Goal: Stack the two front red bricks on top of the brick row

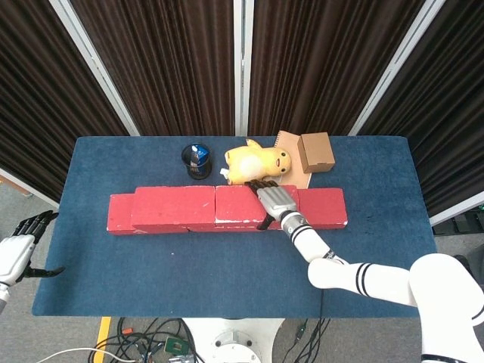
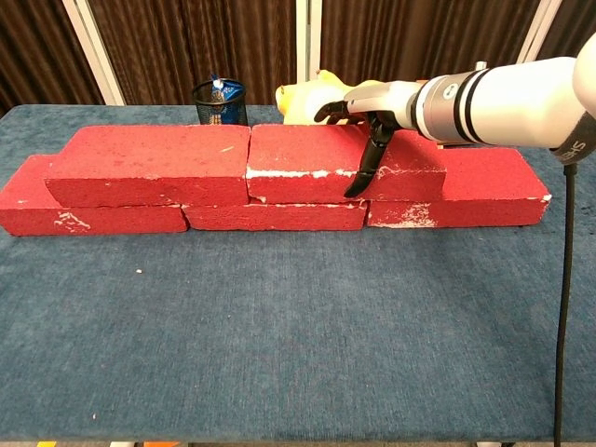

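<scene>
Blue table held both bricks stacked; your right hand gripped the right upper brick, unreleased; left hand spread.

Black mesh cup, yellow plush toy, cardboard box on blue table.

The head view looked steeply down from high above the near edge, taking in the whole blue table and the curtains beyond. The chest view sat low and close at the near edge, facing obliquely down. Both shared the brick row and the yellow plush toy.
</scene>
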`<state>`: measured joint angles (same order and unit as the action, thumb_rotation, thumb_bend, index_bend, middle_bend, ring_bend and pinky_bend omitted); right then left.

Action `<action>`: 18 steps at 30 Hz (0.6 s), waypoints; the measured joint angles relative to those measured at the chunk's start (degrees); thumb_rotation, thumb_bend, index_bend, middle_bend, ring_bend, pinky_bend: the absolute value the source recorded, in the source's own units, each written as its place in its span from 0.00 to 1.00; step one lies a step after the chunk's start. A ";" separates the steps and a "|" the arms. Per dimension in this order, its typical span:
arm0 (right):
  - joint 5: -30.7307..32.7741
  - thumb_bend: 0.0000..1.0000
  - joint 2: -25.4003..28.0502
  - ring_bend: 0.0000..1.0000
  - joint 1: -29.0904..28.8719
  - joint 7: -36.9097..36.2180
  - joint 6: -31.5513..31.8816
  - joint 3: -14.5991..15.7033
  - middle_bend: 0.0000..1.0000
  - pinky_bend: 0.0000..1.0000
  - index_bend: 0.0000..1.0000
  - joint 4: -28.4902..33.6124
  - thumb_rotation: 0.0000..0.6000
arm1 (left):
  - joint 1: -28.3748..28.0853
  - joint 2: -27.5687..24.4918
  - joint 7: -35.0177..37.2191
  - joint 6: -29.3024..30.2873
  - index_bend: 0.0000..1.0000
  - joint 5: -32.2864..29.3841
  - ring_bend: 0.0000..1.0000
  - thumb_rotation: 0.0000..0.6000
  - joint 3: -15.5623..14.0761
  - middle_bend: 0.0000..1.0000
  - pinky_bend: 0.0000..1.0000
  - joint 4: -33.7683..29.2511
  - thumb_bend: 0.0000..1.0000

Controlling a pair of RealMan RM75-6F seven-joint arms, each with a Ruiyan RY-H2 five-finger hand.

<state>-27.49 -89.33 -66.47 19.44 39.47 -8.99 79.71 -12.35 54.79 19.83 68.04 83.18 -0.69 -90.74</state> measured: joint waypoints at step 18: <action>-21.05 0.00 16.01 0.00 13.19 -2.02 18.18 4.31 0.00 0.00 0.00 19.65 1.00 | 0.87 -0.32 -4.43 4.04 0.00 -0.10 0.00 1.00 1.18 0.00 0.00 -2.70 0.05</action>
<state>-48.54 -73.32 -53.28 17.41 57.65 -4.68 99.36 -11.48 54.48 15.40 72.08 83.08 0.50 -93.43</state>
